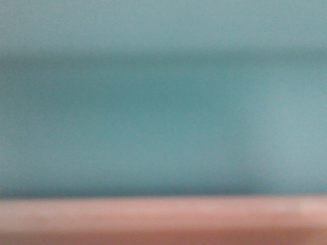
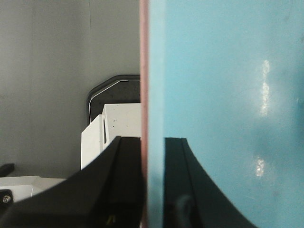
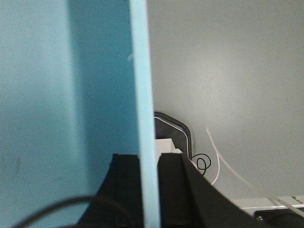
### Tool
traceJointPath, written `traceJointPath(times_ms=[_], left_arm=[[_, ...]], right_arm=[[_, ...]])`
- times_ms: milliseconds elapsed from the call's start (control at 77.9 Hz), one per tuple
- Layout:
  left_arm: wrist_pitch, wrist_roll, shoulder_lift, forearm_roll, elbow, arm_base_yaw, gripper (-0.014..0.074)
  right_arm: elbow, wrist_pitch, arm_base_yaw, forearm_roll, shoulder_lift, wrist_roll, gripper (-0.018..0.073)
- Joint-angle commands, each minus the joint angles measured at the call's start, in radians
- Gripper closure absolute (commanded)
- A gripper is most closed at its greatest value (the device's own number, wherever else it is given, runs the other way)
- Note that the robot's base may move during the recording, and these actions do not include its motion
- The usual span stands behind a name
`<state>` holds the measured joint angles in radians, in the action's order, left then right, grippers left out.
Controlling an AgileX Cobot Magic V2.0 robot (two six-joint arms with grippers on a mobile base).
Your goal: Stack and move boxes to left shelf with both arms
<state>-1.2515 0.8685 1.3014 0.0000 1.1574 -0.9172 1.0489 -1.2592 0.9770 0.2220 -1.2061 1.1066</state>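
Note:
The aqua blue box (image 1: 163,112) fills the front view, blurred and very close, with the salmon pink box (image 1: 163,219) as a band along the bottom. In the left wrist view my left gripper (image 2: 153,190) is shut on the nested walls: the pink box's rim (image 2: 144,71) lies outside, the blue box's wall (image 2: 228,95) inside. In the right wrist view my right gripper (image 3: 149,190) is shut on the blue box's opposite wall (image 3: 142,85). One black finger stands on each side of each wall. The left shelf is out of view.
Grey floor (image 2: 52,71) lies below on the left side and grey floor (image 3: 228,71) on the right. White parts of the robot base (image 2: 114,123) and a thin white cable (image 3: 223,156) show beneath the boxes.

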Motion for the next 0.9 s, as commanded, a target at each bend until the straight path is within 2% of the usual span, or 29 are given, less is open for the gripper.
traceJointPath(times_ms=[0,886], left_arm=[[-0.065,0.009,-0.029,-0.030,0.034,-0.011,0.0589],[-0.058,0.009,-0.029,-0.030,0.034,-0.011,0.0589]], right_arm=[[0.031,-0.021,-0.002,0.051,0.030,0.000,0.0503],[0.031,-0.021,-0.002,0.051,0.030,0.000,0.0503]])
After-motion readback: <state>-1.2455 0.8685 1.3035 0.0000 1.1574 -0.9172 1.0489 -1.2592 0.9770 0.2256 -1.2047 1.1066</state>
